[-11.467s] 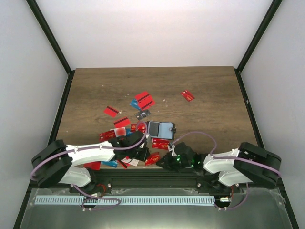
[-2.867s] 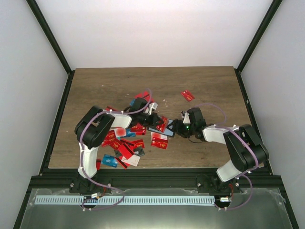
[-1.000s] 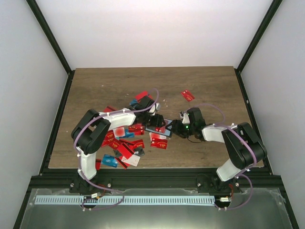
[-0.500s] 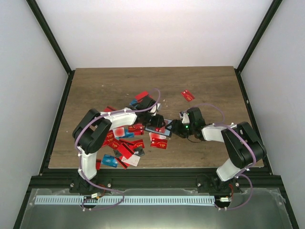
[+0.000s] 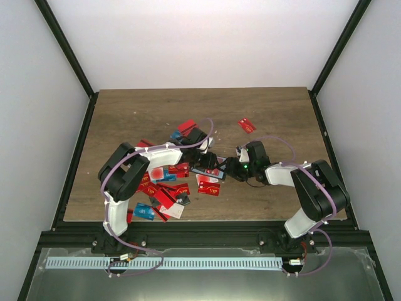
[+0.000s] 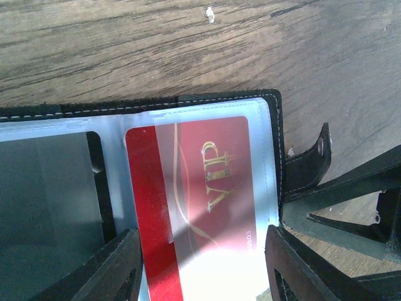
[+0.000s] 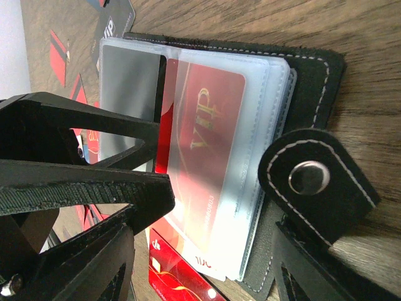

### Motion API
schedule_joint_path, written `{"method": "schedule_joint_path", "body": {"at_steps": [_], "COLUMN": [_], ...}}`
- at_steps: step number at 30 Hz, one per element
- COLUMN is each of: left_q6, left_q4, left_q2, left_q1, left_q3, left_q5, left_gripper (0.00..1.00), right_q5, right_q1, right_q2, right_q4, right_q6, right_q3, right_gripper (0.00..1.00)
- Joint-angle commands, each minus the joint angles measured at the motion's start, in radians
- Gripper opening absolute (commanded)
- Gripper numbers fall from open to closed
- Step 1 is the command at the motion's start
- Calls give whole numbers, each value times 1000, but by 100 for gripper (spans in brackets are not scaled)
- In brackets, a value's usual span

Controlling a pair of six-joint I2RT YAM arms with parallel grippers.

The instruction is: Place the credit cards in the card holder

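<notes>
The card holder (image 6: 50,188) (image 7: 313,81) lies open on the table under both grippers. A red VIP credit card (image 6: 207,200) (image 7: 200,125) sits in its clear right pocket, with a red strip sticking out on the pocket's open side. My left gripper (image 6: 202,233) (image 5: 205,158) is open above it, a finger on each side of the card. My right gripper (image 7: 203,251) (image 5: 230,168) is open at the holder's strap end, and one finger rests against the snap strap (image 7: 310,179). Whether either gripper presses on the holder does not show.
Several loose red and blue cards (image 5: 164,188) are heaped left of the holder. More lie behind it (image 5: 186,126), and a single red one (image 5: 247,125) lies at the back right. Another red card (image 7: 182,276) pokes out from under the holder.
My left gripper has crept a little to the right over the holder and its jaws have opened wider. The right gripper has moved up to the holder and opened, and the holder has stayed about where it was.
</notes>
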Motion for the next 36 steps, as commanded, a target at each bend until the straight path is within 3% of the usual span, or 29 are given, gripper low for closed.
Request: {"method": "schedule_joint_path", "body": {"at_steps": [1,28,36], "left_q6": [-13,-62,-21], "left_q4": [-23,24,-45], "left_q2": [24,37,-50], "left_q1": [-18,-87,-67], "left_q3": [3,49,47], "left_q5": [25,79,20], "left_gripper": [56,44,51], "right_q5": [8,5,7], "right_q1": [9,7,1], "right_q2": [36,31,-2], "right_q4": [-44,-71,-124], "right_q6": [-5,-24,-72], "right_q3": [11,48,64], "right_gripper": [63,62,62]}}
